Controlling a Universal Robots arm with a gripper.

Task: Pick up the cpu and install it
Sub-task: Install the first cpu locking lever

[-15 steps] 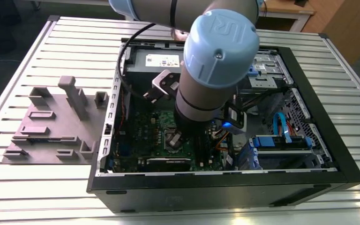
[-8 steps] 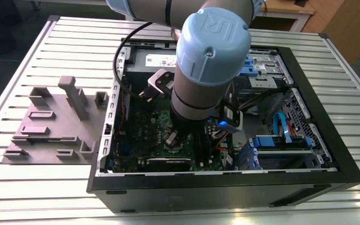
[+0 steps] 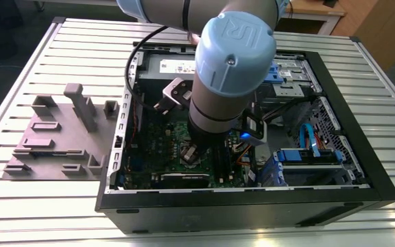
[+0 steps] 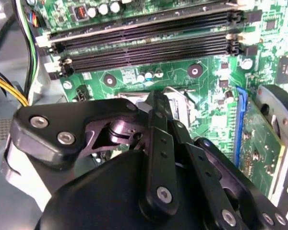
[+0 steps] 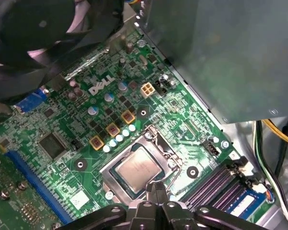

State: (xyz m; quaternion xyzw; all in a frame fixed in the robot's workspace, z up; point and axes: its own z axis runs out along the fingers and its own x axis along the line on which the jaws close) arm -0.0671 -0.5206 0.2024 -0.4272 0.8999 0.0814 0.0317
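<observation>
The cpu [image 5: 136, 171], a small silvery square chip, lies flat in the dark socket frame [image 5: 158, 142] of the green motherboard [image 5: 86, 124] in the first wrist view. My gripper [image 5: 156, 190] hovers at the chip's near edge with its two fingers pressed together and nothing between them. In the second wrist view the black gripper [image 4: 156, 100] points down at the socket area, which it mostly hides. From the exterior view the gripper [image 3: 189, 153] is deep inside the open computer case [image 3: 252, 200], over the board's middle.
The grey power box [image 5: 230, 52] and a black fan [image 5: 33, 28] flank the socket. Memory slots [image 4: 149, 43] run close beside it, and a card [image 4: 259, 143] stands in a blue slot. Cables hang along the case wall. A grey fixture tray [image 3: 53, 134] lies on the table.
</observation>
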